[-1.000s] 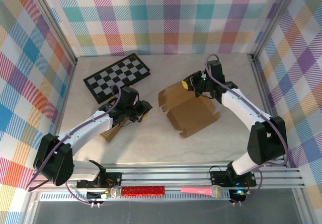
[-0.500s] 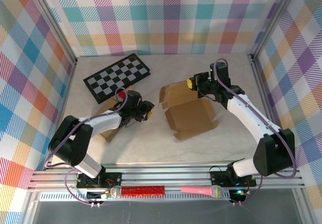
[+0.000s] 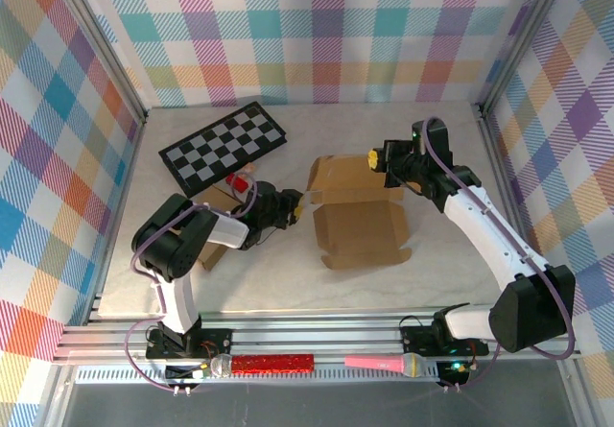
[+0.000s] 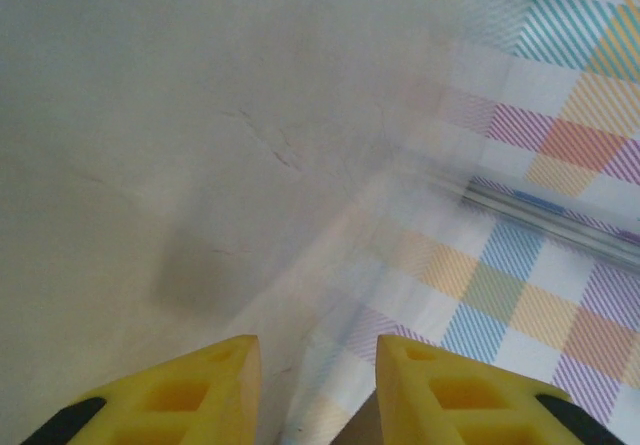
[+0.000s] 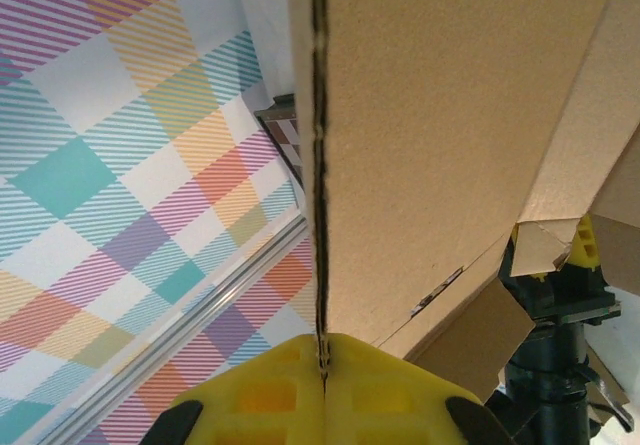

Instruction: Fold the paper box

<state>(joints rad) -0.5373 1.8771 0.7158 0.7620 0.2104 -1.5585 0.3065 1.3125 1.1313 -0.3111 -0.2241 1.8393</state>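
Observation:
The paper box (image 3: pixel 357 224) is brown cardboard, lying partly unfolded at mid-table with its flaps spread. My right gripper (image 3: pixel 376 161) is shut on the thin edge of the box's rear panel (image 3: pixel 347 172). In the right wrist view that panel (image 5: pixel 450 115) rises edge-on out of the closed yellow jaws of the right gripper (image 5: pixel 322 343). My left gripper (image 3: pixel 294 208) sits just left of the box's left flap (image 3: pixel 314 179), apart from it. In the left wrist view, the left gripper (image 4: pixel 318 350) has its yellow fingers (image 4: pixel 210 390) apart over bare table, gripping nothing.
A black-and-white checkerboard (image 3: pixel 223 144) lies at the back left. Another cardboard piece (image 3: pixel 213 247) lies under the left arm. A red microphone (image 3: pixel 273 362) and a pink one (image 3: pixel 379 361) rest on the front rail. Plaid walls enclose the table.
The right gripper has carried the box's rear panel right and up, squaring the box. The left arm has folded in, its gripper sliding right toward the left flap and its jaws narrowing slightly.

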